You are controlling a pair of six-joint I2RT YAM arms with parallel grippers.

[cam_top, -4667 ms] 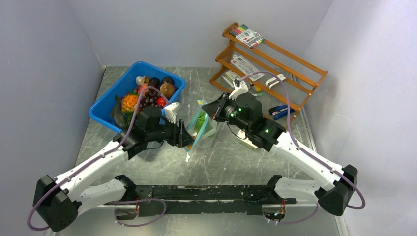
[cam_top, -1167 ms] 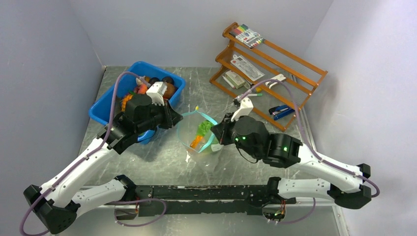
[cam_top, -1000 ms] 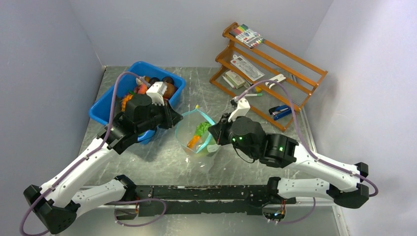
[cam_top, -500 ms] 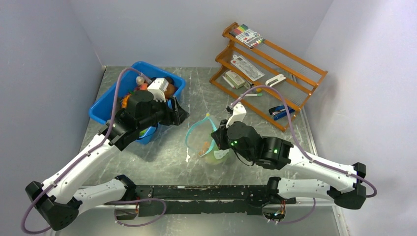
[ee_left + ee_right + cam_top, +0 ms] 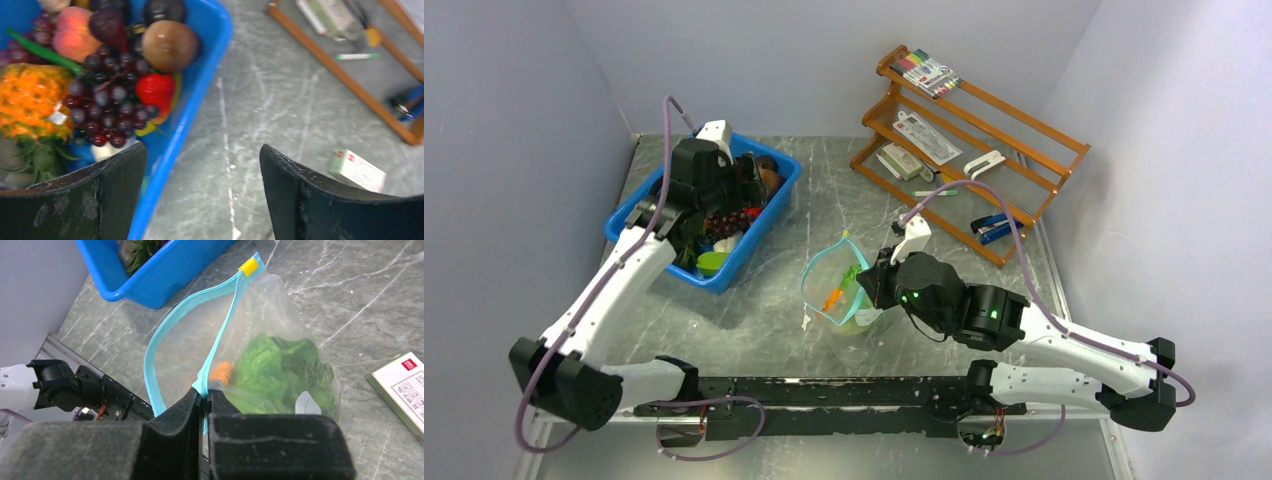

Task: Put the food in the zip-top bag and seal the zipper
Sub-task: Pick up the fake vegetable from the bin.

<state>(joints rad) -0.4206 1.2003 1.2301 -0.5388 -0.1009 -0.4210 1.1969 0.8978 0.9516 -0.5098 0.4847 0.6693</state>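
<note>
The clear zip-top bag (image 5: pixel 844 295) stands at mid-table with its mouth open. It holds green lettuce (image 5: pixel 272 365) and an orange piece (image 5: pixel 221 372). My right gripper (image 5: pixel 205 392) is shut on the teal-blue zipper (image 5: pixel 220 335), whose yellow tip (image 5: pixel 248 266) points away; it also shows in the top view (image 5: pixel 871 285). My left gripper (image 5: pixel 202 175) is open and empty over the rim of the blue bin (image 5: pixel 769 210), apart from the bag. More food lies in the bin: purple grapes (image 5: pixel 102 110), a brown round fruit (image 5: pixel 169 45), a strawberry (image 5: pixel 156 89) and a pineapple (image 5: pixel 31 100).
A wooden rack (image 5: pixel 969 130) with markers and stationery packs stands at the back right, with a blue stapler (image 5: pixel 992 228) under it. A small white box (image 5: pixel 402 390) lies right of the bag. Grey walls close in on both sides.
My left gripper let go of the bag's mouth and swung back left over the blue bin. My right gripper kept its hold on the zipper and drew the bag nearer.
</note>
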